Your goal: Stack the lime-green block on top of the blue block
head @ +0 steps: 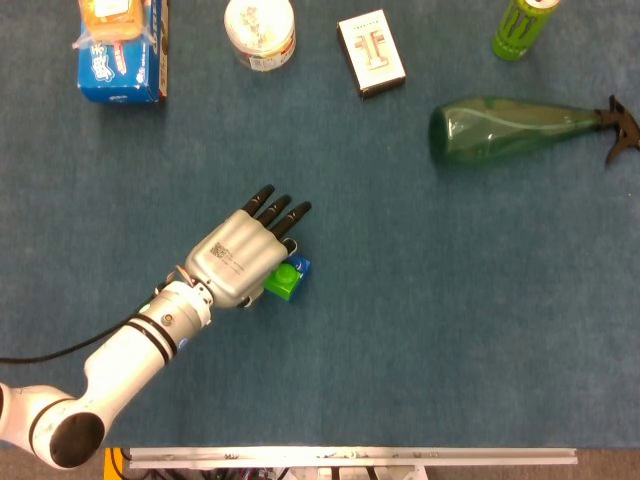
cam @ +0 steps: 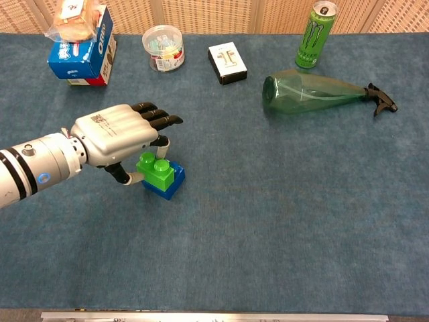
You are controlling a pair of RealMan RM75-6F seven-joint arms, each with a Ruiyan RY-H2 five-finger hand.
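Note:
The lime-green block (head: 283, 280) (cam: 156, 171) sits on top of the blue block (head: 301, 266) (cam: 172, 187) on the blue cloth, left of centre. My left hand (head: 240, 260) (cam: 117, 137) hovers just to the left of the stack, its fingers stretched out above and behind the green block. The thumb lies low by the block's left side, and I see no firm grip on it. The hand hides part of the blue block in the head view. My right hand appears in neither view.
Along the far edge stand a blue biscuit box (head: 122, 65), a round tub (head: 260, 32), a small white box (head: 372, 52) and a green can (head: 522, 25). A green spray bottle (head: 510, 128) lies on its side at the right.

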